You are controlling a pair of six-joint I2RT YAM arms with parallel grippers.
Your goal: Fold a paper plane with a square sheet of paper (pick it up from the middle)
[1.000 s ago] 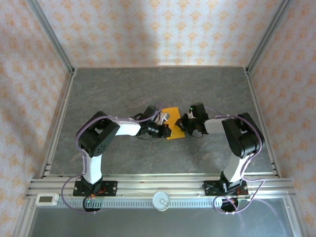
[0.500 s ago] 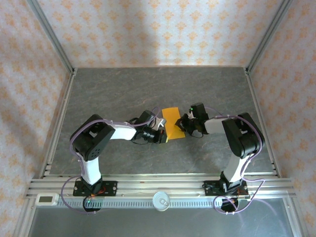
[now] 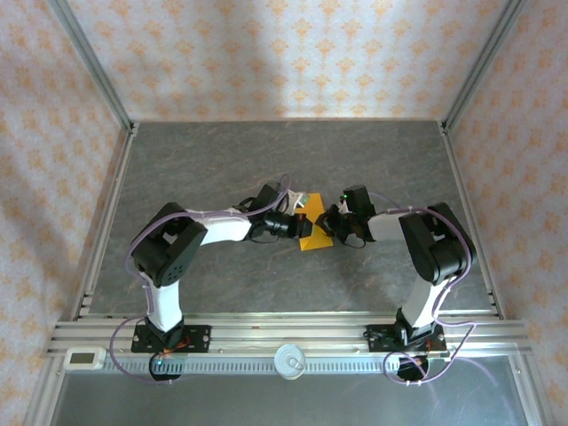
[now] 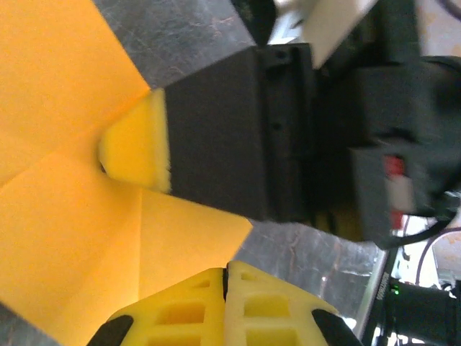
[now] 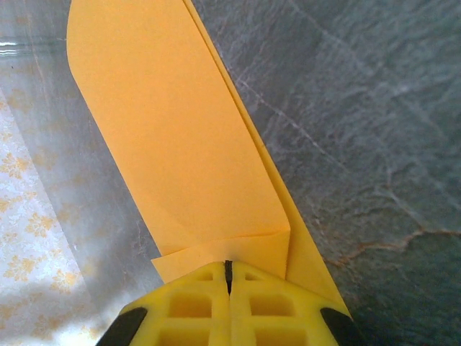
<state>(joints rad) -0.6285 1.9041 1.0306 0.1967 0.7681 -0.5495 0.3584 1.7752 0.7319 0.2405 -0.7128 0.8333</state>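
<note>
Right-arm hold on a small, thin, bright orange sheet of paper [image 3: 317,238], partly folded, lying near the middle of the grey, marbled worktop [image 3: 222,151] between the two grippers. Right gripper [image 3: 333,227]: its yellow jaws are pressed together on the paper, which in the right wrist view emerges from the seam between them as a doubled strip, one layer lying over another with a short cross-crease just ahead of the jaws. This clamp probably serves as the anchor, fixing the layers so that they cannot slide apart while the other arm works. Left gripper [image 3: 299,222]: it hovers on the opposite side, its yellow jaws together above the paper's edge, with no paper caught between them in the left wrist view. In that view a yellow pad [image 4: 137,148] of the right gripper sits where several creases converge, and closed jaws alongside would suit pressing or sharpening a crease rather than lifting. Orientation: in the top view the visible orange shape is longer from near to far than across, leaning slightly left at its far end. In the right wrist view the strip stretches away from the jaws, up and to the left, to a blunt, rounded end. No pointed nose is visible, so the dart shape is judged unfinished, with nose and wing folds to come.
</note>
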